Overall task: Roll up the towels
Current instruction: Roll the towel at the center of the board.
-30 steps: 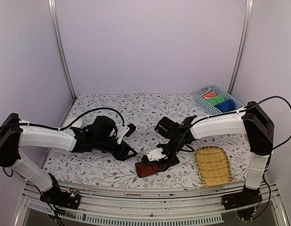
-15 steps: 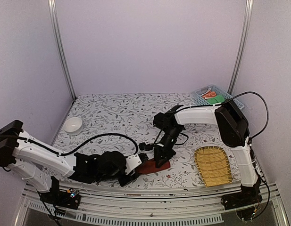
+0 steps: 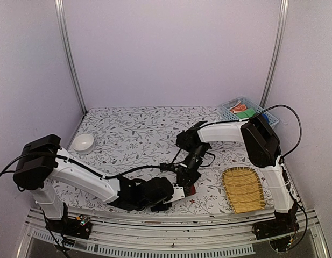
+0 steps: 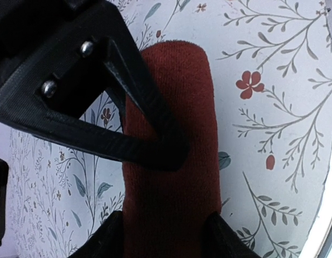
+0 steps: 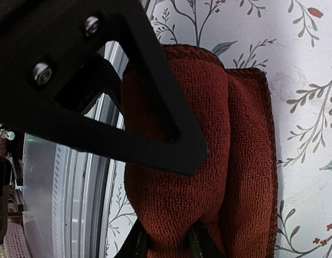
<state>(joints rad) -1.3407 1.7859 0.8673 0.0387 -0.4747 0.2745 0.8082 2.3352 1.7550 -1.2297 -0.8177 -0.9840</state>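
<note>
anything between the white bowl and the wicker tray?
In the top view, between the white bowl and wicker tray lie the left gripper, the right gripper and the red-brown towel they meet on.

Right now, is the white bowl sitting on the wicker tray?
No. In the top view the white bowl sits on the table's far left, while the wicker tray lies at the right with nothing on it.

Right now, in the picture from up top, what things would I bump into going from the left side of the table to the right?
White bowl → left gripper → reddish-brown towel → wicker tray. The blue basket sits far back on the right, overlapping the tray's span, so I leave it out of the order.
</note>
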